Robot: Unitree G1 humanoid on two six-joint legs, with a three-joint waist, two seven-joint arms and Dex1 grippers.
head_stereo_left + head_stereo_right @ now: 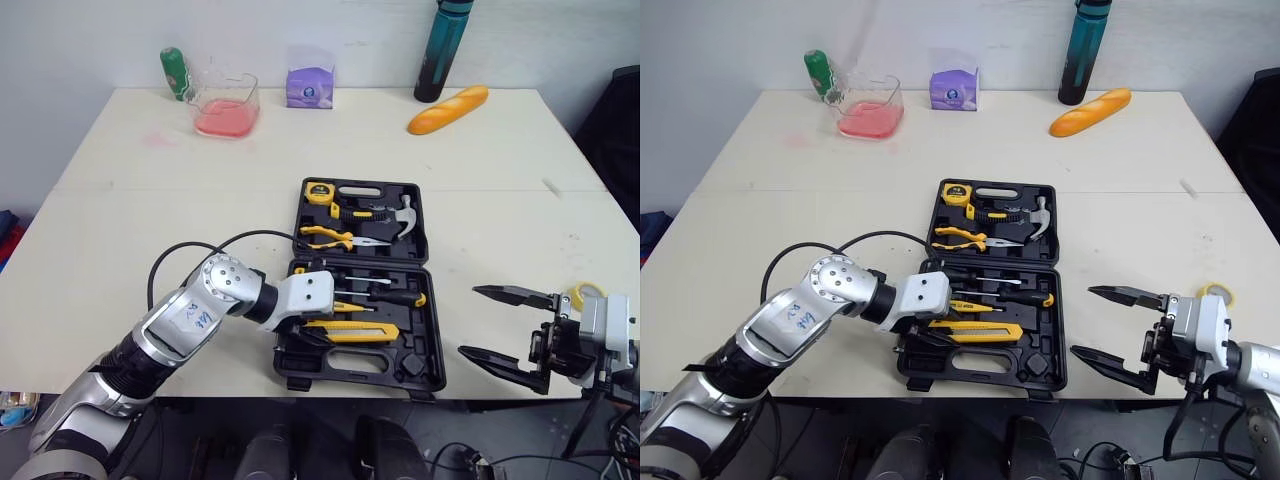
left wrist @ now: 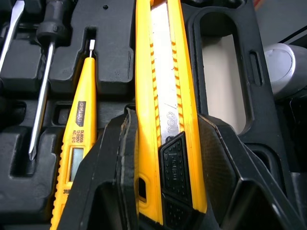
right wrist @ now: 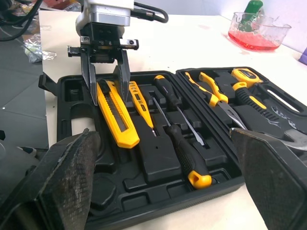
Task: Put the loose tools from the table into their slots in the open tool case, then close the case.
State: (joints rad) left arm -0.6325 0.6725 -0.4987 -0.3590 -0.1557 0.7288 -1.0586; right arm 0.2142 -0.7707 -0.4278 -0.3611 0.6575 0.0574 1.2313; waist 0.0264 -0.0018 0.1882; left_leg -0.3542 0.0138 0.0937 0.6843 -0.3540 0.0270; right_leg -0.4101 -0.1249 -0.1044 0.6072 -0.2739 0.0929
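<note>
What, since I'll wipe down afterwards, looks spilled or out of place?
A pink smear on the table, just left of the tub of red liquid, looks like a spill. Nothing else stands out.

Two screwdrivers (image 3: 190,158), one hammer (image 1: 403,215), one knife (image 3: 118,114) (yellow)

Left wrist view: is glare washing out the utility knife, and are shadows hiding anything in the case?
Left wrist view: mild sheen on the utility knife, its print legible; right wrist view: tool case slots evenly lit, no heavy shadow beneath the left gripper.
</note>
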